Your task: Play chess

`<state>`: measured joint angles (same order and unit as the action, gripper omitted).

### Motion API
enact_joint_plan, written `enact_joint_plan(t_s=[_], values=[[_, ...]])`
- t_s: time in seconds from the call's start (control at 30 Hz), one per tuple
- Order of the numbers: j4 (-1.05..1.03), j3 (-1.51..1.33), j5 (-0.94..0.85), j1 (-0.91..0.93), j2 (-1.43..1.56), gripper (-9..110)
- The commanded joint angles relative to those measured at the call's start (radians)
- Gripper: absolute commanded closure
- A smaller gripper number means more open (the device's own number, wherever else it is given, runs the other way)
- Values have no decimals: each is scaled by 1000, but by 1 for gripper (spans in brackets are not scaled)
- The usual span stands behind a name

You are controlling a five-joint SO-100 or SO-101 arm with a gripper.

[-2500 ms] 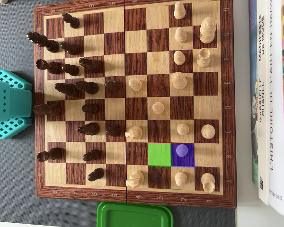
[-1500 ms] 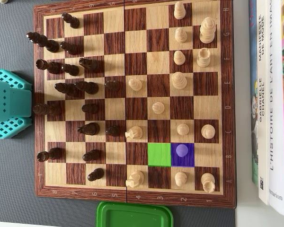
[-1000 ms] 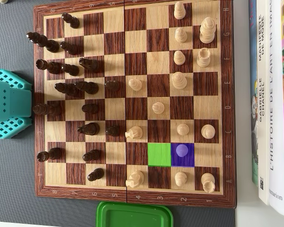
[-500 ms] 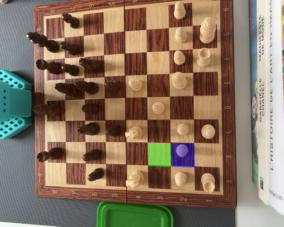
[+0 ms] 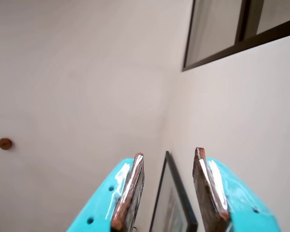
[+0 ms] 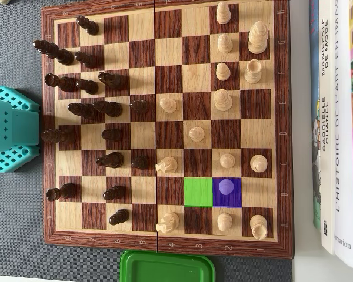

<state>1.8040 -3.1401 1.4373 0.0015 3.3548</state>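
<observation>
Wall fills my wrist view; gripper (image 5: 166,191) open, empty (probably pointing up), pawn (image 6: 226,187) lower right of board (image 6: 165,239).

My overhead camera looked straight down on the whole chessboard (image 6: 165,126). My wrist camera faced upward, toward a wall corner (image 5: 171,96); the two views shared nothing.

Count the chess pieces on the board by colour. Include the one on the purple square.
Light chess pieces: 15, including the one on the purple square
Dark chess pieces: 16 (they lean and overlap near the left edge in the overhead view, so this is my best count)
Total: 31
</observation>
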Motion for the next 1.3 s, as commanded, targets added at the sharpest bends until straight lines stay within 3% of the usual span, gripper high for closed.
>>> enact_joint_plan(t_s=[0.0,0.47,0.6,1.0,1.27], values=[[2,-20,0,0,-8,86],[-44,-20,-12,9,-11,86],[-245,46,-12,11,-9,86],[-1098,293,-12,11,-8,86],[-1433,311,-9,11,-8,86]])
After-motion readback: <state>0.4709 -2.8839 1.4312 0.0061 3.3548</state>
